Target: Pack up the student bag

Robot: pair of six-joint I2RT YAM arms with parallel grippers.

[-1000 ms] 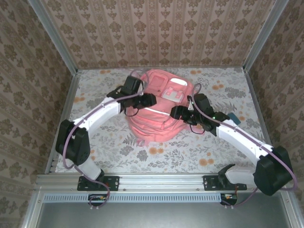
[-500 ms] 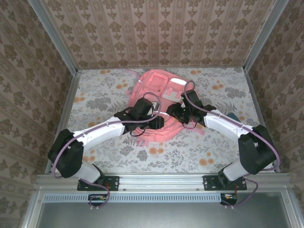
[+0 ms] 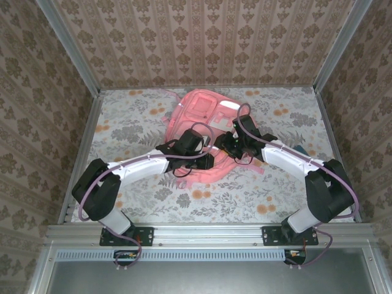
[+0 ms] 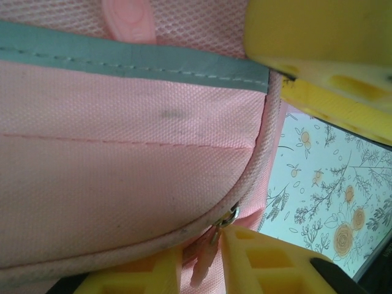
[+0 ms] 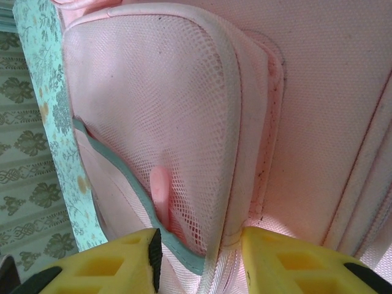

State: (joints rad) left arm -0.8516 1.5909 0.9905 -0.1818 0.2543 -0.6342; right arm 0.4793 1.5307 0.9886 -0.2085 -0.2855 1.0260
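Pink student bag [image 3: 202, 110] between both hands; left hand [image 3: 207, 161] and right hand [image 3: 222, 141] part-closed around its fabric, grip uncertain

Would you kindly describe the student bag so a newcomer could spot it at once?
Start at the floral-patterned tabletop; at its middle, between the left arm and right arm, lies the large pink fabric backpack. It is the biggest thing there, soft and pink, unlike the black-and-white arms.

The student bag [image 3: 205, 110] lies on the table [image 3: 122, 122], centre, toward the back. My left gripper [image 3: 207, 162] is at its near edge, my right gripper [image 3: 224, 142] near its middle. Bag fabric lies between each pair of fingers.
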